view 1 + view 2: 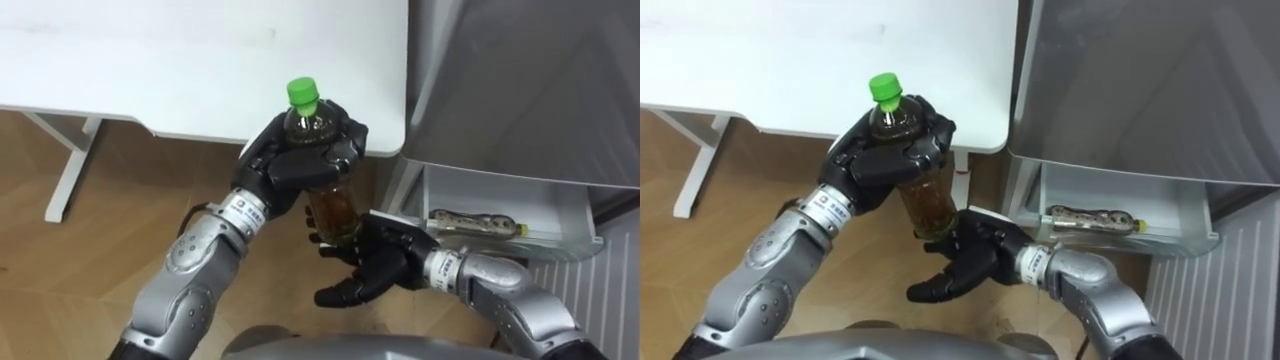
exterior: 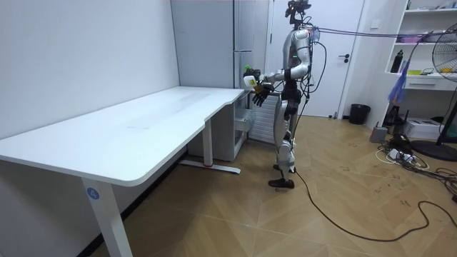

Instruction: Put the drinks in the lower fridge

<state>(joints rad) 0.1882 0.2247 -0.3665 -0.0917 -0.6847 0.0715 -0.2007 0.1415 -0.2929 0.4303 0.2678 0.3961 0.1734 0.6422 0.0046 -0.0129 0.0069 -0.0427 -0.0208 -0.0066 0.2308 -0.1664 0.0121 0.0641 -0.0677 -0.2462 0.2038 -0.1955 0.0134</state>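
- At the far end of the white table (image 2: 143, 121), beside the grey fridge (image 1: 520, 80), the robot stands upright with both hands up at chest level. The open part of the fridge lies low, so we expect a deep reach down. A bend that deep could cost it balance.
- Low on the fridge a white drawer (image 1: 500, 195) stands open with a yellow-capped bottle (image 1: 475, 222) lying inside. A bottle set on that one could tip or jam the drawer.
- The bottle (image 1: 335, 205), full of amber drink, is upright in the air just off the table's near right corner, left of the fridge and not yet in it. A swing to the right could clip the fridge front.
- The left hand (image 1: 305, 150) is wrapped round the bottle's shoulder, just under the green cap (image 1: 302, 93). That is a high grip on a tapering part, and we judge it could slide.
- The right hand (image 1: 375, 265) is spread wide, palm up, at the bottle's base, and we cannot tell whether it touches. If the left hand lets go early, the bottle drops to the wood floor (image 1: 60, 260).
- The room view gives the stance and the whole table; the eye views give the grip and the drawer's contents.
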